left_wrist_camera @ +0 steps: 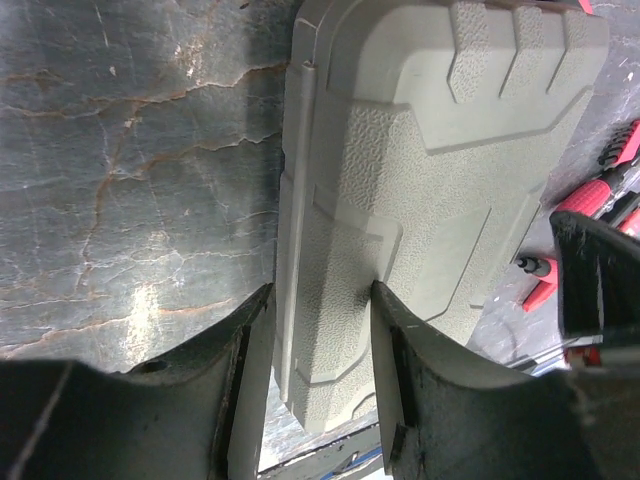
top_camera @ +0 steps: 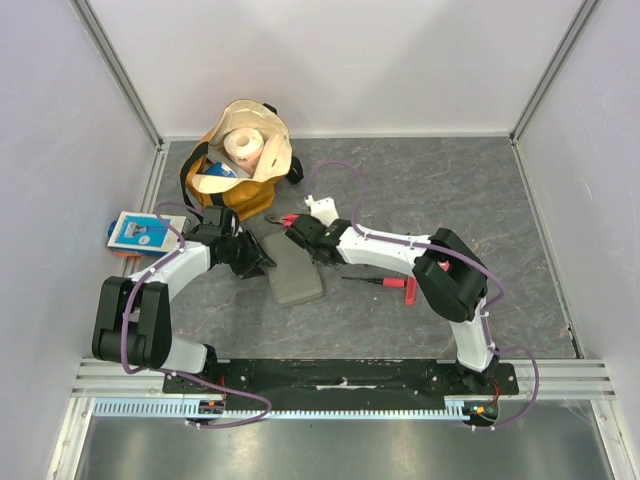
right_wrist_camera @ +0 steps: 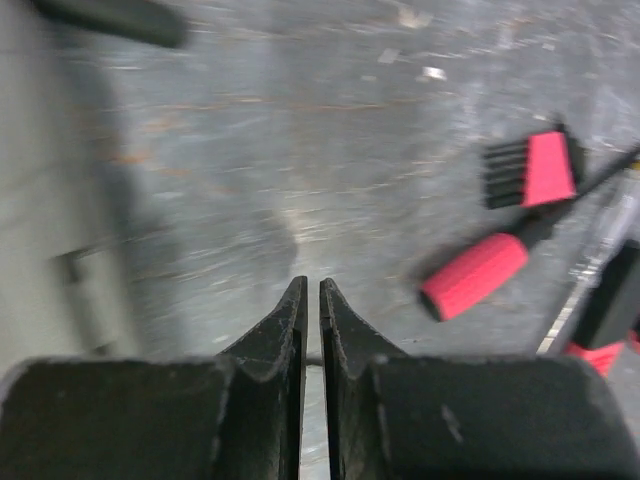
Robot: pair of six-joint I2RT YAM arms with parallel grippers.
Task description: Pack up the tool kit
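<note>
The grey tool kit case lies closed and flat on the table between the arms. My left gripper is at its left edge. In the left wrist view the case fills the middle of the frame, and my left gripper has one finger against its side rim and the other on the textured lid. My right gripper hovers just beyond the case's right side. Its jaws are almost together with nothing between them. Red-and-black tools lie loose: a red handle, a screwdriver and a red piece.
A tan-and-yellow bag holding a paper roll stands at the back, just behind both grippers. A blue-and-white packet lies at the left wall. A small white object sits behind the right gripper. Walls enclose the table on three sides.
</note>
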